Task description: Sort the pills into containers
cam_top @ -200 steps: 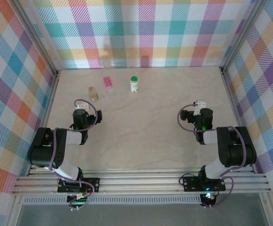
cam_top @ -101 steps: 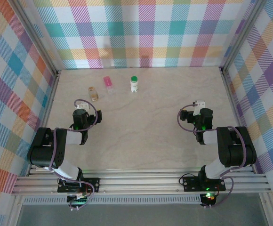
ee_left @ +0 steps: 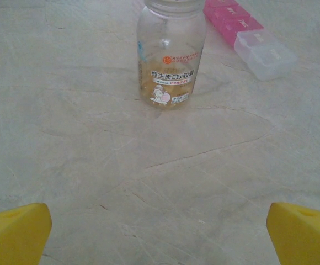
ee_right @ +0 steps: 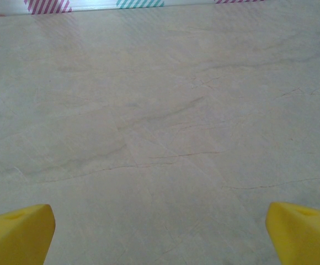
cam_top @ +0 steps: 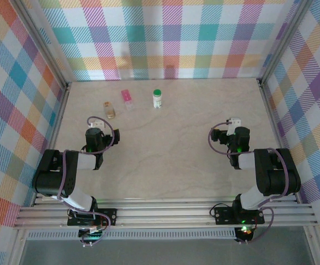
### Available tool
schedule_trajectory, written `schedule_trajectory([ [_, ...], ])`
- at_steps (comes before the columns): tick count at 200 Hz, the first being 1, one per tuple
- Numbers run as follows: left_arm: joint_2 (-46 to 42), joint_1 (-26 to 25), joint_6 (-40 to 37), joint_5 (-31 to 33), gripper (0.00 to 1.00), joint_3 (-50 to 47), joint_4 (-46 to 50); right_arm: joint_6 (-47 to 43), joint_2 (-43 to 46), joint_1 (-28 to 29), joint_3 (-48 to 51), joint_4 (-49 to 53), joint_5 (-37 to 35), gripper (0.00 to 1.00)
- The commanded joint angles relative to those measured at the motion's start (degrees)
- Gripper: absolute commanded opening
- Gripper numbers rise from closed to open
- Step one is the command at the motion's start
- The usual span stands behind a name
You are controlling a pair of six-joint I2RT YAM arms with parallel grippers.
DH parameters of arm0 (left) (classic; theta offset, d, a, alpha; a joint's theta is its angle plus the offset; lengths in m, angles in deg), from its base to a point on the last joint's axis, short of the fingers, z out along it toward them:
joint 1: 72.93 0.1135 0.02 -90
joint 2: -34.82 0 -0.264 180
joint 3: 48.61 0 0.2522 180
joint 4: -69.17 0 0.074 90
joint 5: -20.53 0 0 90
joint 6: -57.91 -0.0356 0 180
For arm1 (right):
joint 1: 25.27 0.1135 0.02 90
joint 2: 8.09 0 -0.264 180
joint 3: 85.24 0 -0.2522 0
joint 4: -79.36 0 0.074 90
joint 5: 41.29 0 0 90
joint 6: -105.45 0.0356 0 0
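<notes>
A clear bottle [ee_left: 171, 52] with a printed label and yellowish pills at its bottom stands on the table ahead of my left gripper [ee_left: 159, 234], also seen from above as a small clear bottle [cam_top: 110, 110]. The containers [ee_left: 251, 34], a strip of pink and clear compartments, lie to its right, and from above the containers [cam_top: 127, 98] sit at the back. A white bottle with a green cap [cam_top: 157, 98] stands right of them. My left gripper [cam_top: 96, 126] is open over bare table. My right gripper [ee_right: 160, 234] is open and holds nothing, seen from above as the right gripper [cam_top: 234, 123].
Plaid walls close the table [cam_top: 165, 154] at the back and both sides. Both arm bases sit on the rail at the near edge.
</notes>
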Motion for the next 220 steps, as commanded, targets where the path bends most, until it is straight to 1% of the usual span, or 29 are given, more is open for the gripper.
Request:
schedule_trajectory([
  [1, -0.2, 0.4, -0.2, -0.6, 1.00, 0.4, -1.2, 0.9, 0.8, -0.6, -1.2, 0.3, 1.1, 0.99],
  [126, -0.1, 0.5, -0.3, -0.5, 1.00, 0.4, -1.2, 0.7, 0.8, -0.6, -1.2, 0.3, 1.0, 0.99],
  [150, -0.1, 0.5, -0.3, -0.5, 1.00, 0.4, -1.1, 0.0, 1.5, 0.1, -0.9, 0.4, 1.0, 0.99],
  [165, -0.1, 0.4, -0.4, -0.5, 1.00, 0.4, -1.2, -0.5, 3.1, 1.2, 0.1, -0.2, -1.1, 0.99],
  [174, -0.2, 0.3, -0.4, -0.5, 1.00, 0.3, -1.3, 0.1, 4.6, 1.9, 0.5, 0.0, -5.2, 0.99],
  [199, -0.8, 0.4, -0.3, -0.4, 1.00, 0.4, -0.8, 0.0, 8.8, 3.4, -1.9, 8.6, -8.7, 0.99],
  [210, -2.7, 0.0, -0.4, 0.1, 1.00, 0.8, 1.2, -0.2, 10.0, 4.0, -2.4, 10.1, -9.9, 0.99],
  [220, -5.2, -0.5, -0.6, 1.2, 1.00, 0.8, 3.3, 0.1, 11.2, 4.6, -2.5, 11.1, -12.5, 0.99],
])
